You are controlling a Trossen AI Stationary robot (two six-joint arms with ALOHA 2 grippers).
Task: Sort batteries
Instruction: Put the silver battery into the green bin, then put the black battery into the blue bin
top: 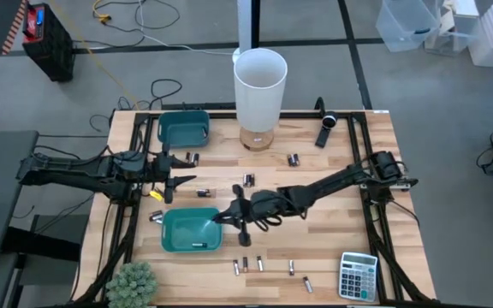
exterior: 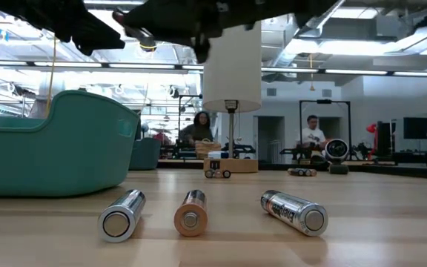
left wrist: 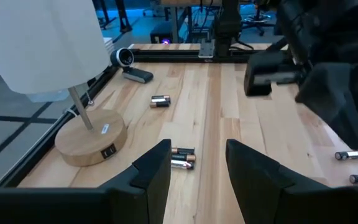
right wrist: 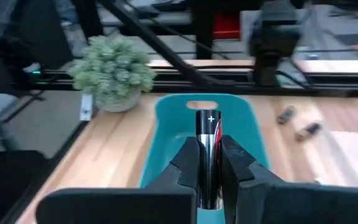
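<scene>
Over the near teal bin [top: 191, 231], at its edge toward the lamp [top: 259, 90], the right gripper [top: 236, 216] hovered with its two fingers pinched on a dark battery [right wrist: 208, 149]. In the right wrist view that cell stood out between the pads, its black end marked with a white plus sign and a streak of red on its side, pointing over the bin's hollow. One more cell lay inside this bin at the edge farthest from the lamp.

On the far side of the bin from the potted plant [top: 132, 283], the left gripper [top: 175, 179] waited above the wood with its fingers parted and nothing between them, between the near bin and the second teal bin [top: 183, 127].

Loose batteries [top: 248, 180] were scattered over the table [top: 332, 214]: a pair between the lamp base and the near bin, others beside the lamp base, and a row of cells between the near bin and the calculator [top: 358, 275]. In the low view three of them lay side by side before the bin; the print on the rightmost label was too small to read. No other writing could be made out.
</scene>
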